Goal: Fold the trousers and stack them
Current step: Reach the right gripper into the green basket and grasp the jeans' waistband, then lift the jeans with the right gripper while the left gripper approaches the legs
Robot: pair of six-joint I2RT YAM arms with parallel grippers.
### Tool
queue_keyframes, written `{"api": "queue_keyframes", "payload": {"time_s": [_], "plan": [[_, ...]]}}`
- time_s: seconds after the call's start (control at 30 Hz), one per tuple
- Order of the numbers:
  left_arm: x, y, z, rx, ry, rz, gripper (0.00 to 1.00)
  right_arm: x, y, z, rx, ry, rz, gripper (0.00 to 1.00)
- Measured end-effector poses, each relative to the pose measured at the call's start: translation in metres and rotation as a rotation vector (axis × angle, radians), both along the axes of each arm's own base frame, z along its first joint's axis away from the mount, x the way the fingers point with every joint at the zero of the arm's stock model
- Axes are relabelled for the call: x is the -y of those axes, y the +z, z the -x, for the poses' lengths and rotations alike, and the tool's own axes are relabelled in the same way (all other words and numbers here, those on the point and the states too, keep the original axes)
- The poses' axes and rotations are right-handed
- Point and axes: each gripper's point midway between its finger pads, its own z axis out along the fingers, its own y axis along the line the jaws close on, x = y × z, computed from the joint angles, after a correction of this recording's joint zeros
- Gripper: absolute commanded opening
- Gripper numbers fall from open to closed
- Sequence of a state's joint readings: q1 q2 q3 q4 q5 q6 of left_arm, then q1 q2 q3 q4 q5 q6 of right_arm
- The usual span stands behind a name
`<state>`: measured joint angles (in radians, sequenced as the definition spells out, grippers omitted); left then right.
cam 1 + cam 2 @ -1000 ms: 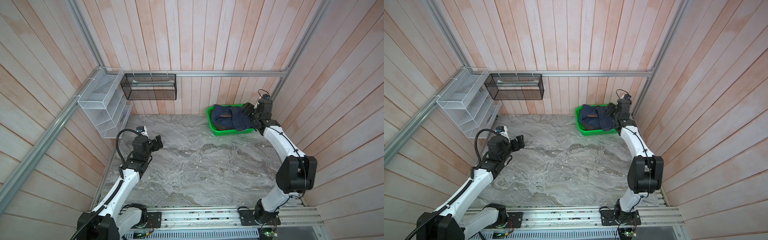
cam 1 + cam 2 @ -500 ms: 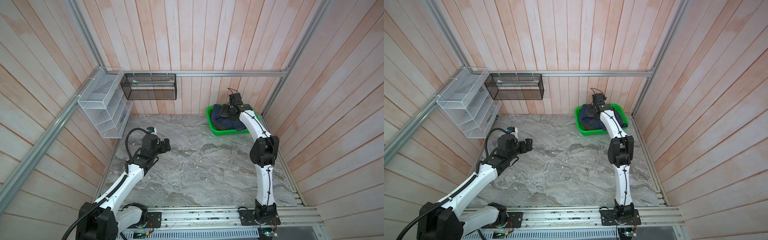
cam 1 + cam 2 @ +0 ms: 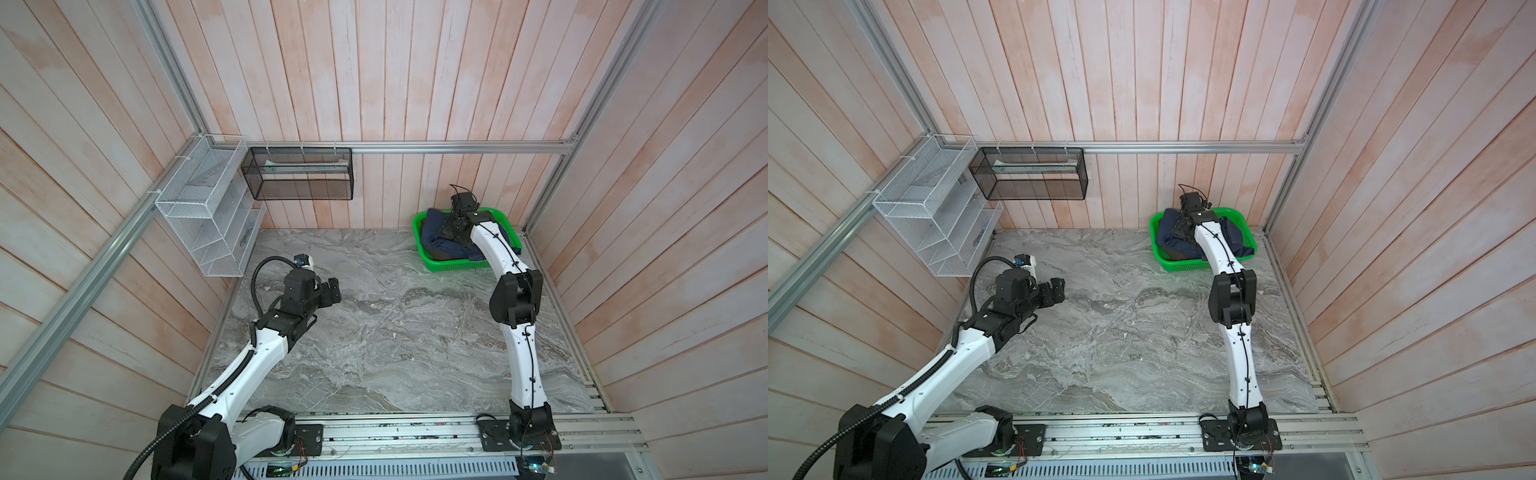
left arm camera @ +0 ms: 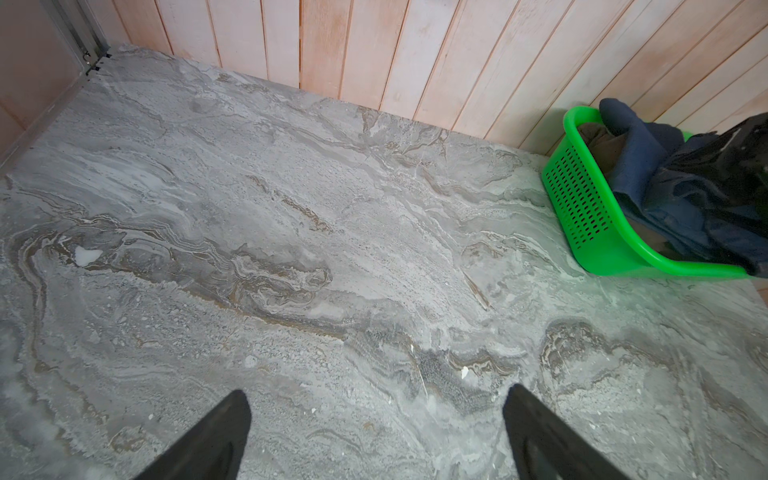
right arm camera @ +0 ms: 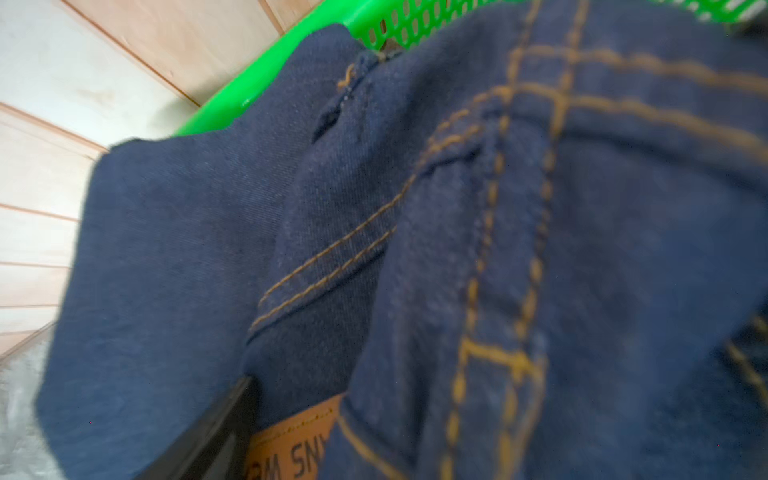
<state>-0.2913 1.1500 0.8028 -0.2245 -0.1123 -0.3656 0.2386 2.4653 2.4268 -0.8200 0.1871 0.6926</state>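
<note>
I see the trousers (image 3: 434,237) bunched into the green basket (image 3: 453,266), which sits on the grey marble table (image 3: 395,332) in its far right corner, close to both walls. In both top views the denim lies as a crumpled heap, so I can read no clean long axis. The heap spreads mostly left to right across the basket, with one fold rising over the far left rim and another draped over the right rim.

My right gripper (image 3: 451,228) reaches down into the basket from the near side, its arm stretched along the right of the table and its tip buried in the cloth. The right wrist camera is filled with navy denim. One black finger (image 5: 220,432) lies against the fabric just beside the tan waistband patch (image 5: 295,440), and double rows of orange stitching run away from it. The other finger is hidden by cloth, so I cannot tell whether this claw is gripping the fabric or only standing in it. The patch tells me the waist end lies on top of the heap under that claw. I cannot make out where the leg ends point.

My left gripper (image 3: 332,291) hovers over the left of the table, well apart from the basket and aimed rightward across the marble. Its wrist camera shows the two fingers spread wide with only bare stone between them, so it holds nothing.
</note>
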Motion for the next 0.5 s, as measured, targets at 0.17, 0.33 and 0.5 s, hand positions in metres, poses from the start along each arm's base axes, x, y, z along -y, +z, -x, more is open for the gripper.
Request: {"api": "queue_keyframes", "payload": {"time_s": [0.17,0.33,0.5], "plan": [[-0.001,0.000,0.000,0.001,0.002,-0.004,0.97,0.004,0.001,-0.001,0.006,-0.020,0.002,0.21],[-0.001,0.004,0.002,0.008,0.002,-0.003,0.97,0.005,0.011,-0.004,0.031,-0.021,0.002,0.00],[-0.002,0.015,0.008,0.034,0.000,0.005,0.97,-0.001,0.063,-0.003,0.123,0.015,-0.004,0.00]]}}
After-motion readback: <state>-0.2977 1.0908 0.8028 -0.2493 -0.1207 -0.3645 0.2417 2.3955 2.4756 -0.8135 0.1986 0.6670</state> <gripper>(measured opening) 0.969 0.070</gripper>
